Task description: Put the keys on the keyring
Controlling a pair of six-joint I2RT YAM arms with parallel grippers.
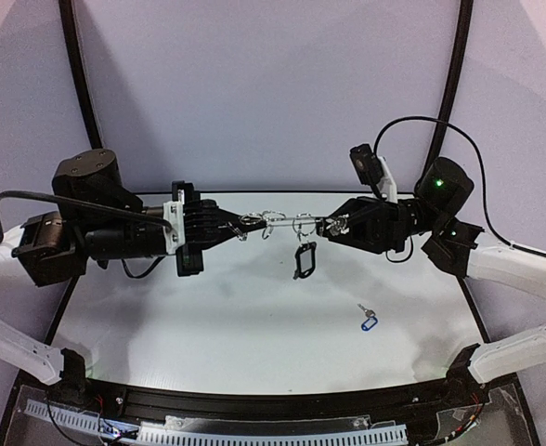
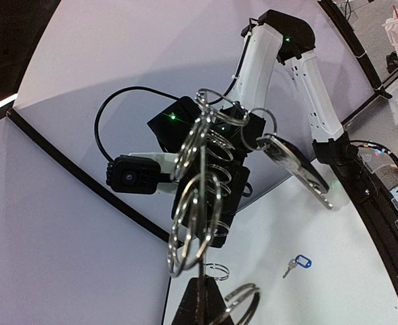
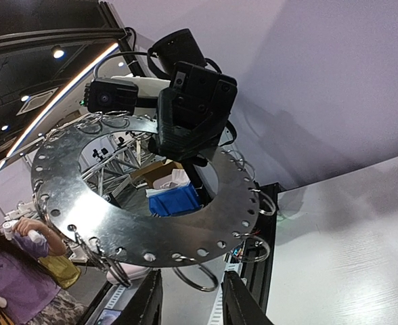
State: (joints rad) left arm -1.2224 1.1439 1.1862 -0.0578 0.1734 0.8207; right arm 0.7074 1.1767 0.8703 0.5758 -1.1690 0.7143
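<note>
The keyring (image 1: pixel 287 223) hangs edge-on in the air between both grippers. In the right wrist view it is a flat disc (image 3: pixel 151 233) with rim holes and silver wire loops. My left gripper (image 1: pixel 240 226) is shut on its left edge, with the fingertips (image 2: pixel 202 288) pinching the rim. My right gripper (image 1: pixel 333 223) is at the right edge. It stands open (image 3: pixel 191 281), its fingers apart with one wire loop (image 3: pixel 199 274) between them. A black-headed key (image 1: pixel 305 261) dangles from a loop (image 2: pixel 287 159). The blue-tagged key (image 1: pixel 368 321) lies on the table (image 2: pixel 298 263).
The white table (image 1: pixel 208 316) has a black rail and a cable tray (image 1: pixel 254 429) along its near edge. Black curved posts (image 1: pixel 80 84) rise at the back left and back right. Beyond the table, the right wrist view shows a blue bin (image 3: pixel 173 201) and a person (image 3: pixel 16 277).
</note>
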